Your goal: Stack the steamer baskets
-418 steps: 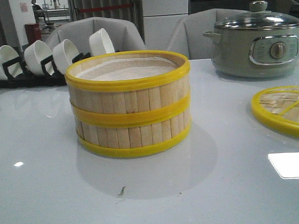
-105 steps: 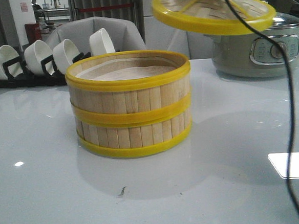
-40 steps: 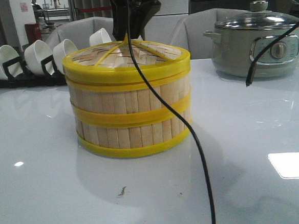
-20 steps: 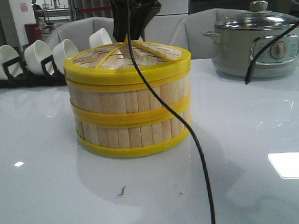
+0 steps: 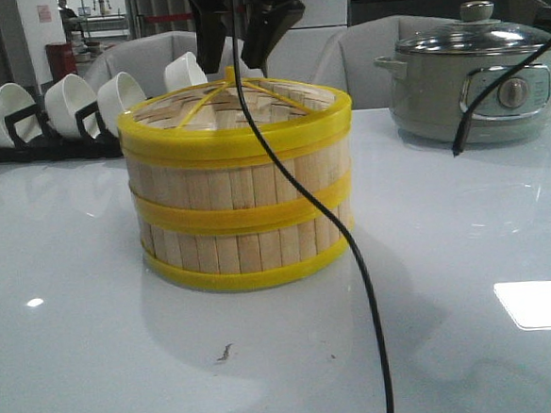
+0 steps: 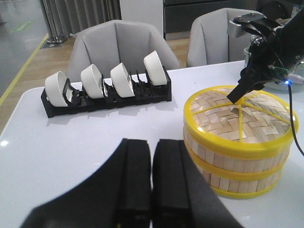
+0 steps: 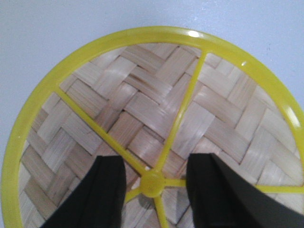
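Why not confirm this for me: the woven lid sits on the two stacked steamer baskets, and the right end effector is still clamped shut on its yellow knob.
Not quite. The lid does sit on the steamer baskets, but the right end effector is open: the right wrist view shows its fingers spread to either side of the knob, not touching it.

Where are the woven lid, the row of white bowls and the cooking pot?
woven lid (image 7: 142, 109), right wrist view, on its bamboo weave.
white bowls (image 6: 121, 78), left wrist view, on the third bowl's side.
cooking pot (image 5: 438, 101), front view, on its green body.
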You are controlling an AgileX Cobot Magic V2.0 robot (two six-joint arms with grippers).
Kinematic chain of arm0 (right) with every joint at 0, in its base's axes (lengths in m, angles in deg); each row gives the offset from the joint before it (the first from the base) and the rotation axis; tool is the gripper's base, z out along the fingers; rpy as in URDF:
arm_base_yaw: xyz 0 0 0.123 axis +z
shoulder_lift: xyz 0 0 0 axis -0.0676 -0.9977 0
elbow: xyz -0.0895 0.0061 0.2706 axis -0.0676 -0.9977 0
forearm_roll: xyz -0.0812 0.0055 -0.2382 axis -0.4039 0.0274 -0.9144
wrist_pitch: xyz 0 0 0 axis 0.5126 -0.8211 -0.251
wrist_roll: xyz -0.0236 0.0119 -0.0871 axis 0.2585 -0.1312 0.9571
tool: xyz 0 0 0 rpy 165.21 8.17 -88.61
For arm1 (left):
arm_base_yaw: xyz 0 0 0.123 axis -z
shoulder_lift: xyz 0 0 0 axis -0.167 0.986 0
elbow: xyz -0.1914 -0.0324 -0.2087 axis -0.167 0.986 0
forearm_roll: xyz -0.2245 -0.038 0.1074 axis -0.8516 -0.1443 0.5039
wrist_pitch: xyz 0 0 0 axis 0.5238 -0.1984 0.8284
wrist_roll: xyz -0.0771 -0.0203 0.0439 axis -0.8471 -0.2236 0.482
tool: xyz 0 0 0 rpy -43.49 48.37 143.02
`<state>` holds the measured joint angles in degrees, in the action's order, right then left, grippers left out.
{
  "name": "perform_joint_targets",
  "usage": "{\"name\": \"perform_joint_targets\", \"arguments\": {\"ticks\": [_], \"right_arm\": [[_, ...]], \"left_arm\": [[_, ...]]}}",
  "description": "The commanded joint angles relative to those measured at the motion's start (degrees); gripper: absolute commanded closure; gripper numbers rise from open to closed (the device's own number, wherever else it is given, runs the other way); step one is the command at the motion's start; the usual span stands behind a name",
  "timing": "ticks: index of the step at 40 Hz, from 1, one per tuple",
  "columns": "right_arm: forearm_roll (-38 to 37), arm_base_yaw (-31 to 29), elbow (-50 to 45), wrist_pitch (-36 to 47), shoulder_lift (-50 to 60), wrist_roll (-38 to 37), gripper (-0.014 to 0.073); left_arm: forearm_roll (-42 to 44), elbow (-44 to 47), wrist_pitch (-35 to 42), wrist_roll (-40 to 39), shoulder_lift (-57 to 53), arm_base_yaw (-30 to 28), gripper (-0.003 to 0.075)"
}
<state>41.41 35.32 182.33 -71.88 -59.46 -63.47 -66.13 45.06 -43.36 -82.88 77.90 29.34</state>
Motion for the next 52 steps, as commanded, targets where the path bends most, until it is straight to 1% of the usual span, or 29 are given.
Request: {"name": "perform_joint_targets", "arguments": {"ticks": [1, 4, 7, 11, 16, 23, 26, 30, 34, 41, 46, 52], "right_arm": [[0.3, -0.8, 2.0, 3.5, 6.7, 0.3, 0.0169], [0.3, -1.9, 1.8, 4.0, 9.3, 0.3, 0.0174], [0.3, -3.7, 0.2, 5.5, 13.4, 0.3, 0.0207], [0.3, -7.0, -5.6, 9.0, 19.6, 0.3, 0.0256], [0.3, -12.8, -17.8, 15.8, 30.2, 0.3, 0.0276], [0.3, -22.8, -41.2, 27.3, 47.6, 0.3, 0.0276], [0.3, -27.0, -49.1, 29.3, 54.9, 0.3, 0.0276], [0.3, -31.5, -59.7, 29.1, 64.3, 0.3, 0.0276], [0.3, -33.6, -69.2, 28.8, 72.0, 0.3, 0.0276], [0.3, -35.6, -84.7, 31.4, 86.0, 0.3, 0.0276], [0.3, -36.3, -93.1, 34.0, 95.2, 0.3, 0.0276], [0.4, -36.3, -100.5, 37.2, 101.8, 0.3, 0.0276]], "left_arm": [[0.1, -1.6, 4.5, -0.5, 0.8, -0.1, 0.0618], [0.1, -1.6, 4.5, -0.5, 0.8, -0.1, 0.0618], [0.1, -1.6, 4.5, -0.5, 0.8, -0.1, 0.0618], [0.1, -1.6, 4.5, -0.5, 0.8, -0.1, 0.0618], [0.1, -1.6, 4.5, -0.5, 0.8, -0.1, 0.0618], [0.1, -1.6, 4.5, -0.5, 0.8, -0.1, 0.0618], [0.1, -1.6, 4.5, -0.5, 0.8, -0.1, 0.0618], [0.1, -1.6, 4.5, -0.5, 0.8, -0.1, 0.0618], [0.1, -1.6, 4.5, -0.5, 0.8, -0.1, 0.0618], [0.1, -1.6, 4.5, -0.5, 0.8, -0.1, 0.0618], [0.1, -1.6, 4.5, -0.5, 0.8, -0.1, 0.0618], [0.1, -1.6, 4.5, -0.5, 0.8, -0.1, 0.0618]]}}
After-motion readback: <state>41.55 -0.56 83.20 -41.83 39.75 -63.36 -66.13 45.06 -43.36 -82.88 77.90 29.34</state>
